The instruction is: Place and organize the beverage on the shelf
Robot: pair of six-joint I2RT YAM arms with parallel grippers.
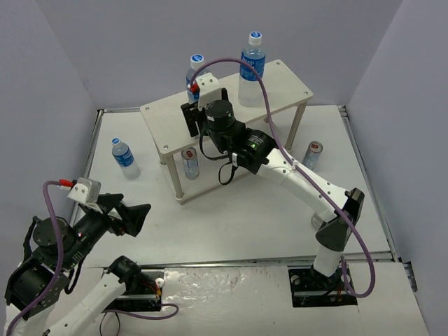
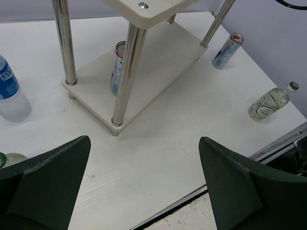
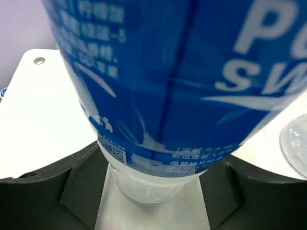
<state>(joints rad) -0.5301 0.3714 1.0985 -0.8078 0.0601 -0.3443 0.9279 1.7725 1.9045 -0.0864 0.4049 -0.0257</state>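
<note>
1. My right gripper (image 3: 160, 189) is closing on the tall bottle (image 3: 168, 72), fingers around its clear lower body just under the blue label.
2. It looks full, so likely heavy; the thin plastic is slick and squashable, so a firm low hold suits.
3. It is over the top tier of the shelf (image 1: 290, 87), near another bottle (image 1: 252, 66); whether it stands there, I cannot tell.
4. My left gripper (image 2: 144, 187) gapes wide, empty.
</note>
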